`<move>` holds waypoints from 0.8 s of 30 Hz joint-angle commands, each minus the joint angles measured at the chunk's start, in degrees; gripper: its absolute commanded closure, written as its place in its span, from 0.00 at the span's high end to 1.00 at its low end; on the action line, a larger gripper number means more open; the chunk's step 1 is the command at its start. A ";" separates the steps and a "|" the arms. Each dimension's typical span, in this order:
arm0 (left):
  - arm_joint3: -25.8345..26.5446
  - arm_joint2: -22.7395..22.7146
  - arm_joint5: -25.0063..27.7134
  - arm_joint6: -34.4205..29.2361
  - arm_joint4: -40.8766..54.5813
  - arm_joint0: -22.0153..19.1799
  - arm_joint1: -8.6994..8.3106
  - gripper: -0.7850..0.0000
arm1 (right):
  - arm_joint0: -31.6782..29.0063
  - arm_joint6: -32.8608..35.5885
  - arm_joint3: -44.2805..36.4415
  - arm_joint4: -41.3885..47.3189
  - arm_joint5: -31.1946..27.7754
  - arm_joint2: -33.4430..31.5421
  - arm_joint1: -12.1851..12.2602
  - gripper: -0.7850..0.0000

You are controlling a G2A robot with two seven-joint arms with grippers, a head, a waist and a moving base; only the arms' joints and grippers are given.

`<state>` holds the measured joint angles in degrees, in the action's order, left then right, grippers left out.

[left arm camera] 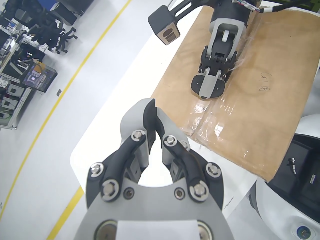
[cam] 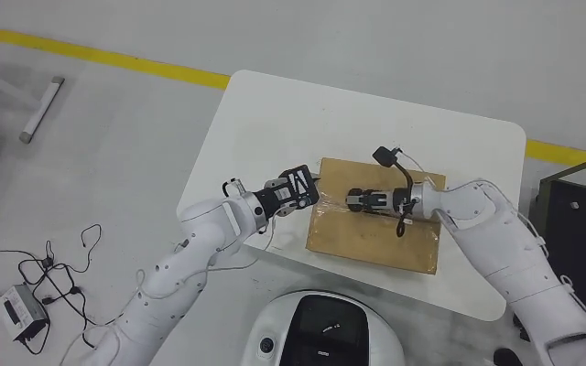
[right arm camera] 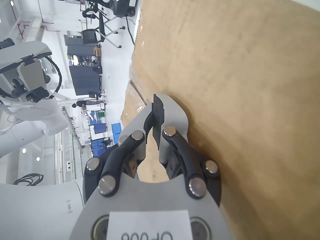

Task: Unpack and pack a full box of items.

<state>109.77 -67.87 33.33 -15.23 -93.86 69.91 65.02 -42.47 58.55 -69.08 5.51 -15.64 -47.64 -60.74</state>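
Box (cam: 366, 240) at table (cam: 275, 119) front edge; both jaws pinched empty, right atop seam, left beside edge.

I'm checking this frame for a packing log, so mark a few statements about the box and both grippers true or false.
1. The cardboard box is closed, with clear tape along its seam. True.
2. The right gripper is over the box's top, close to the taped seam. True.
3. The left gripper grips a flap of the box. False: it is shut on nothing, near the box's edge.
4. The box stands on the floor. False: it lies on the white table.
5. The right gripper is spread wide open. False: it is shut.
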 commanded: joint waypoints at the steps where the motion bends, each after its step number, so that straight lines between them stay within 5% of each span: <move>1: -0.21 0.31 0.03 0.09 0.01 -0.31 0.04 0.00 | -1.25 0.71 -1.38 -0.05 0.27 -1.54 0.63 0.00; 24: -1.19 2.55 0.51 0.01 0.20 -2.34 0.38 0.00 | -15.43 4.68 -11.60 -1.55 3.63 -19.57 6.81 0.00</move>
<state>108.60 -65.40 33.82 -15.28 -93.72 67.60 65.39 -57.22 63.13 -80.22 3.88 -12.08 -66.34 -54.17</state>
